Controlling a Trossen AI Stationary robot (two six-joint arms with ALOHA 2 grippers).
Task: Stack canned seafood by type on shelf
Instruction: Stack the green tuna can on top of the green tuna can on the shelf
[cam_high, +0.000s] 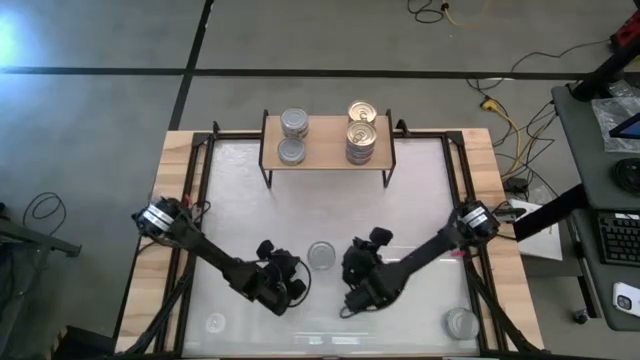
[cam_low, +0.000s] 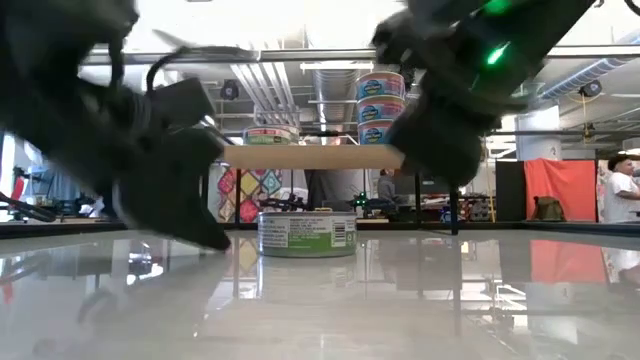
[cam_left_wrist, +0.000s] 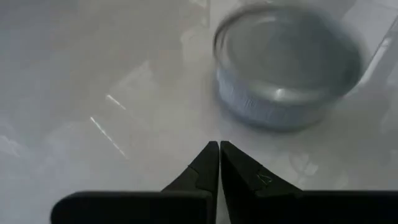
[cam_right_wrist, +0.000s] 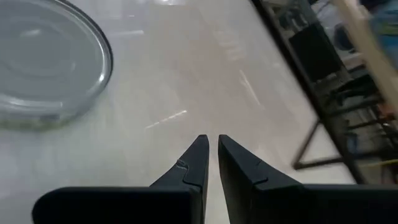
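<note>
A silver-topped tin (cam_high: 322, 255) with a green and white label (cam_low: 307, 232) stands alone on its base on the glossy table, between my two grippers. My left gripper (cam_left_wrist: 219, 149) is shut just to its left, low over the table. It also shows in the high view (cam_high: 292, 268) and the low view (cam_low: 222, 240). My right gripper (cam_right_wrist: 211, 142) is shut to the tin's right and somewhat higher (cam_high: 350, 268). The shelf (cam_high: 325, 157) stands at the far side. On it are two silver-topped tins (cam_high: 293, 135) at the left and gold-topped stacks (cam_high: 361, 125) at the right.
Another tin (cam_high: 462, 322) sits near the table's near right corner, and a faint round thing (cam_high: 215, 322) near the near left. Black rails (cam_high: 455, 180) run along the table's sides. A person (cam_low: 625, 190) stands far off in the room behind.
</note>
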